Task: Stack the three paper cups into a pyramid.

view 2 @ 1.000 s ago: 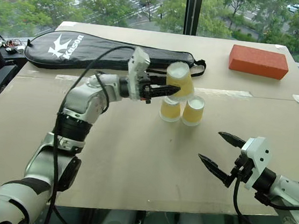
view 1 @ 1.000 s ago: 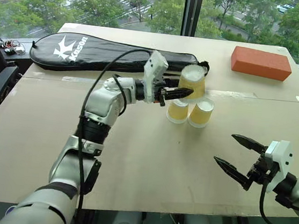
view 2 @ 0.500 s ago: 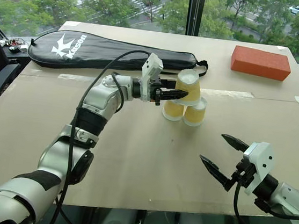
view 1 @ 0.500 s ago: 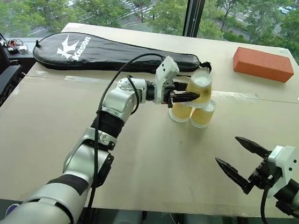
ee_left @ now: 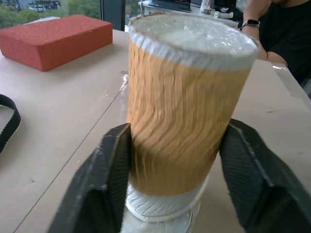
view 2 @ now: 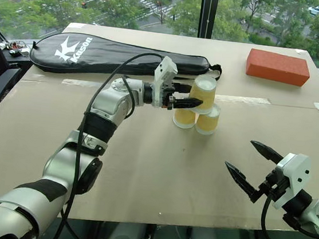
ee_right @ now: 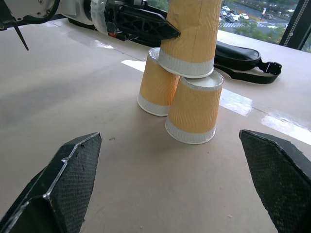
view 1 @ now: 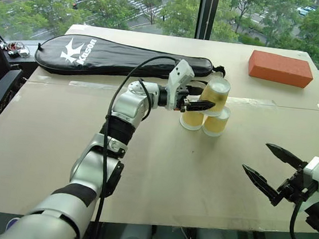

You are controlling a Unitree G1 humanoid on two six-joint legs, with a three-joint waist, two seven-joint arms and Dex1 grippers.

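A wide tan table [view 1: 142, 169] is seen before a window, with trees and a street beyond the glass. Along its far side a long black racket bag [view 1: 115, 57] is laid, its strap end close to the cups. At the far right corner an orange brick [view 1: 280, 67] is placed, well apart from everything else. In the left wrist view, part of a person [ee_left: 279, 34] in dark clothing with a wristwatch is seen beyond the table's far edge.

The left arm [view 1: 118, 126] is stretched across the table toward the middle. The left gripper [view 1: 202, 98] is positioned about the top cup [view 1: 215, 94]; in the left wrist view its fingers [ee_left: 109, 170] are seen on either side of that cup, right at its wall, and it cannot be told whether the cup is still pinched or just released. The right gripper [view 1: 272, 170] is held low over the near right part of the table, well apart from the cups, with its jaws spread wide and nothing between them.

The three cups are found near the table's middle, all upside down. Two base cups [ee_right: 192, 114] are set side by side, touching, on the table. The top cup is seated on them, across the seam between their white bases, roughly upright.
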